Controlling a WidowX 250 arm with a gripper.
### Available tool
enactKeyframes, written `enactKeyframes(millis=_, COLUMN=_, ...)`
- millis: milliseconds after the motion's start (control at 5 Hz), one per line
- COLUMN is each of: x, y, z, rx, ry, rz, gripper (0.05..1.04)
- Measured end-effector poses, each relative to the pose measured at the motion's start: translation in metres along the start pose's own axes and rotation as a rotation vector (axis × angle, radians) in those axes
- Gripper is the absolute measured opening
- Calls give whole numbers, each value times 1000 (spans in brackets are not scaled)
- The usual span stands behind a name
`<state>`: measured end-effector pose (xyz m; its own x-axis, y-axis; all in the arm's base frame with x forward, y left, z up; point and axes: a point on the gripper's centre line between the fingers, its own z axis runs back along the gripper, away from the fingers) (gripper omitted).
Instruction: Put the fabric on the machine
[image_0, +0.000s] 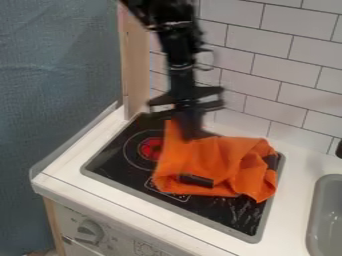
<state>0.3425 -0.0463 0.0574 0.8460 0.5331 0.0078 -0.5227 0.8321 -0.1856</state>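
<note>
The cloth (224, 162) lies rumpled on the stove (110, 159) beneath my gripper (190, 131), one corner pointing up beside my jaws, long axis slanting frontward from them. Clenched or released, I can't tell. Past it sits the sink (316, 205).

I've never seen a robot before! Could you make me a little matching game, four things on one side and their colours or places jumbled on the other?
Things:
1. Fabric
2. Gripper
3. Sink
4. Round dial

Colours and places:
A. Grey, at the picture's right edge
B. On the front panel, below the countertop
C. Orange, rumpled on the stovetop
D. Black, at the end of the arm

Pairs: 1-C, 2-D, 3-A, 4-B
</note>
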Motion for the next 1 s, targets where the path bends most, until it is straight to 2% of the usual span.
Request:
enactKeyframes(millis=200, x=-7, y=-28, z=-17, rx=-6, ry=60, rz=-9, gripper=52)
enactKeyframes(millis=400, x=-7, y=-51, z=-36, rx=-18, ry=80, rz=6, gripper=52)
enactKeyframes(millis=800, x=5, y=-60, z=-65, rx=2, ry=67, rz=23, gripper=76)
enactKeyframes(millis=1000, x=3, y=-63, z=-67, rx=8, ry=55, rz=31, gripper=232)
